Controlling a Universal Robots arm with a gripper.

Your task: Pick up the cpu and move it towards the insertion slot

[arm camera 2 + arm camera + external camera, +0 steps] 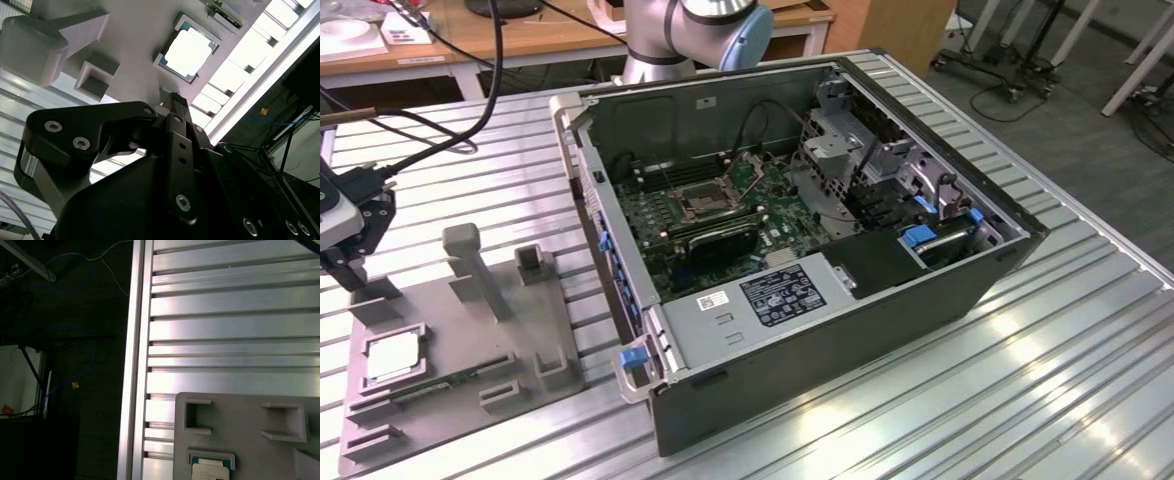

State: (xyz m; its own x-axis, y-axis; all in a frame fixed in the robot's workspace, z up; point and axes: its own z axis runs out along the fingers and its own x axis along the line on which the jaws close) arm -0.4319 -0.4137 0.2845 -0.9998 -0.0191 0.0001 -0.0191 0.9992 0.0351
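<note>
The cpu (394, 355) is a small silvery square chip lying flat in a recess of the grey fixture plate (454, 330) at the exterior view's left. It also appears as the cpu (190, 52) in the second wrist view and the cpu (212, 471) in the first wrist view. My gripper (347, 275) hangs over the plate's far corner, a short way behind the chip and apart from it; its black tip (173, 98) points near the chip's edge. The insertion slot (707, 200) is a dark square socket with a metal frame on the green board inside the open computer case (854, 290).
Grey upright posts (467, 265) and small brackets stand on the fixture plate. A narrow green circuit strip (447, 385) lies beside the chip. Cables (440, 140) trail across the ribbed aluminium table (1014, 400), whose edge (135, 365) runs close to the plate. The arm's base (674, 40) stands behind the case.
</note>
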